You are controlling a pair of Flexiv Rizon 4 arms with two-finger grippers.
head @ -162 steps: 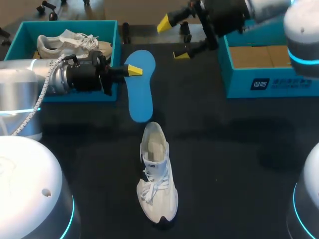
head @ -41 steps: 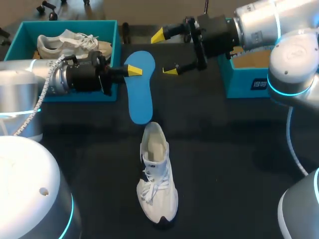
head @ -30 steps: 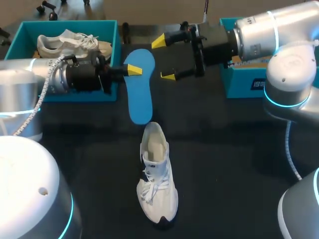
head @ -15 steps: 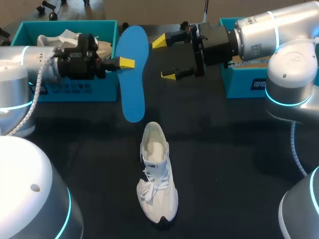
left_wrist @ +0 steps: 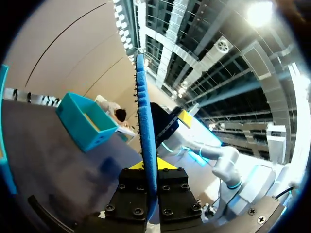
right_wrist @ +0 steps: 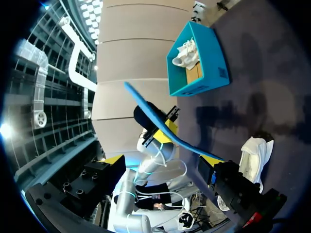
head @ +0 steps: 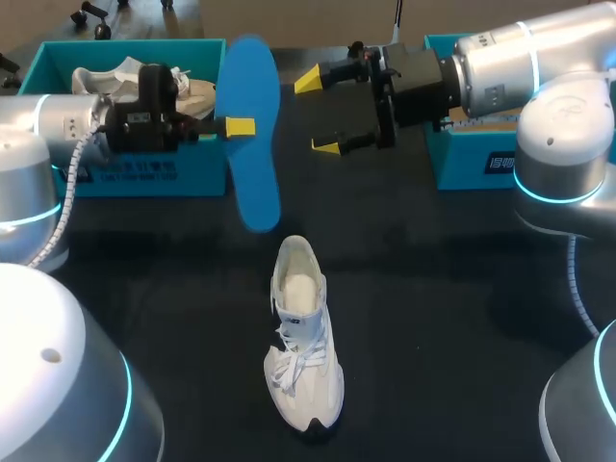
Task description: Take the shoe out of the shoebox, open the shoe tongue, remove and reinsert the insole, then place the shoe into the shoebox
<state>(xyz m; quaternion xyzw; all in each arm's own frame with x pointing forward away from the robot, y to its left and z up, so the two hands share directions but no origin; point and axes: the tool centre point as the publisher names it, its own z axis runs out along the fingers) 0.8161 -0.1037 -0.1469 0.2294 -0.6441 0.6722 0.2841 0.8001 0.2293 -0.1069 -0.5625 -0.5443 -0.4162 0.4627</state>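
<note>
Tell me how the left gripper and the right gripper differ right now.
The left gripper is shut on the blue insole, clamping it from both sides; the right gripper is open and holds nothing. The left gripper's gap is narrow, and the right gripper's is wide. Both hang above the table, have yellow tips, and point toward each other.

I log one black table point(head: 433, 318), bearing a white shoe point(head: 306, 337) at near middle, toe toward the near edge, a teal left shoebox point(head: 144, 178) and a teal right shoebox point(head: 481, 159) at the far side.
</note>
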